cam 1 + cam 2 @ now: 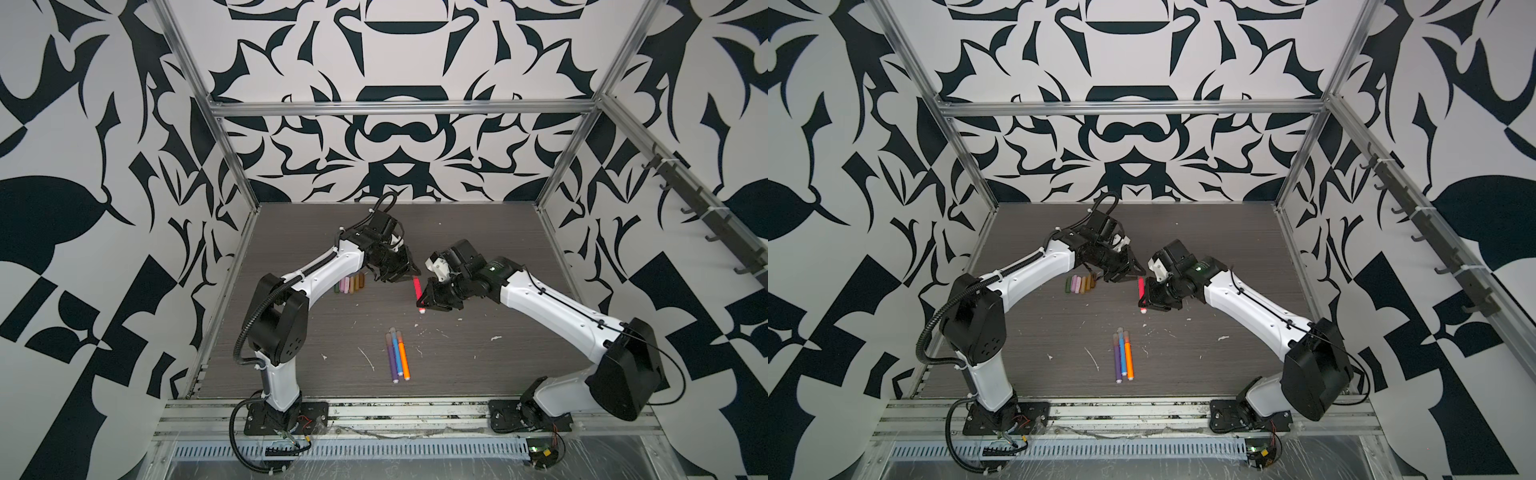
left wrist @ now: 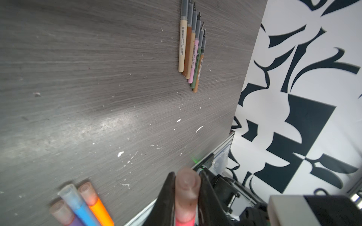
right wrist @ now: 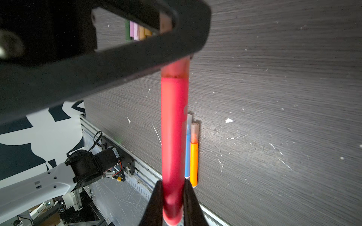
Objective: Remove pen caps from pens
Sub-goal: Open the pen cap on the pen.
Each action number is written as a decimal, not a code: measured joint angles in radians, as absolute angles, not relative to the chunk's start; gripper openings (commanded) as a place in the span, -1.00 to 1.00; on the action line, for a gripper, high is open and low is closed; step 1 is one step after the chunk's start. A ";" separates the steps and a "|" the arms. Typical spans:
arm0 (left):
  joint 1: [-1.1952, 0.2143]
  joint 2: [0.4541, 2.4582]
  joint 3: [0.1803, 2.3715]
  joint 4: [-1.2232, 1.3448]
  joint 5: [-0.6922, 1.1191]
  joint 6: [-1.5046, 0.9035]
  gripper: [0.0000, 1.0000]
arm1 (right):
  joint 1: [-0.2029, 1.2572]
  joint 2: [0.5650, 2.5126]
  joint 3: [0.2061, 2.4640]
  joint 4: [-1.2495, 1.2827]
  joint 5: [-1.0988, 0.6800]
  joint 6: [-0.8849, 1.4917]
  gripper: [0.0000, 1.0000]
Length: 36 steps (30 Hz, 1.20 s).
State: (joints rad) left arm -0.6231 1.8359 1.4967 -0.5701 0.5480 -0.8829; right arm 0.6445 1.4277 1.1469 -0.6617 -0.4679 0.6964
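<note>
We find the pink-red pen (image 1: 417, 289), a smooth round plastic barrel, raised above the table (image 1: 478, 249) between the two arms. The right gripper (image 3: 173, 195) is clamped on the barrel close to its rear end, with its dark tapered fingers (image 3: 154, 203) pressing both sides. The left gripper (image 2: 187, 182) is closed around the translucent cap (image 2: 187, 187), a stubby pinkish tube with a flat end, seated on the pen's front end. The seam between cap and barrel shows in the right wrist view.

The table is a dark grey board with fine wood-grain lines, scattered with white flecks (image 2: 120, 154). Three thick pens (image 1: 398, 353), purple, blue and orange, lie side by side toward the front edge, each capped with a translucent tube. A row of loose caps (image 1: 348, 284) in matt olive, pink, tan and brown lies packed together beside the left gripper. Six thin pens (image 2: 191, 52) lie side by side, with grey grip sections and dark pointed tips exposed.
</note>
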 measured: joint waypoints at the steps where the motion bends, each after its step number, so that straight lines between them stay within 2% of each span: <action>1: -0.623 1.836 1.497 -0.570 0.549 -0.883 -0.81 | 0.644 1.428 1.148 -0.661 -0.468 0.696 -1.00; 4: -0.623 1.836 1.497 -0.571 0.550 -0.881 -0.99 | 0.644 1.428 1.149 -0.663 -0.468 0.697 -1.00; 6: -0.623 1.836 1.497 -0.571 0.550 -0.881 -1.00 | 0.644 1.428 1.149 -0.663 -0.468 0.698 -1.00; 7: -0.623 1.836 1.497 -0.572 0.550 -0.881 -1.00 | 0.644 1.428 1.149 -0.662 -0.468 0.699 -0.95; 10: -0.623 1.836 1.497 -0.572 0.550 -0.879 -1.00 | 0.644 1.428 1.149 -0.662 -0.468 0.701 -0.55; 12: -0.623 1.836 1.497 -0.572 0.551 -0.880 -1.00 | 0.644 1.428 1.149 -0.661 -0.468 0.706 -0.42; 18: -0.623 1.836 1.500 -0.573 0.559 -0.882 -1.00 | 0.644 1.428 1.149 -0.624 -0.468 0.731 -0.37; 20: -0.623 1.836 1.504 -0.574 0.561 -0.882 -1.00 | 0.644 1.428 1.148 -0.619 -0.467 0.735 -0.45; 24: -0.623 1.836 1.507 -0.582 0.561 -0.880 -1.00 | 0.643 1.428 1.135 -0.606 -0.466 0.757 -1.00; 31: -0.606 1.837 1.514 -0.607 0.554 -0.860 -1.00 | 0.643 1.427 1.108 -0.561 -0.481 0.764 -1.00; 36: -0.568 1.890 1.615 -0.683 0.575 -0.816 -1.00 | 0.643 1.411 1.077 -0.466 -0.460 0.785 -1.00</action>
State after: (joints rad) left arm -0.5682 1.8904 1.6146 -0.6830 0.5755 -0.8162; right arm 0.6426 1.4105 1.0767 -0.4656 -0.4603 0.7845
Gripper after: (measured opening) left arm 0.181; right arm 0.149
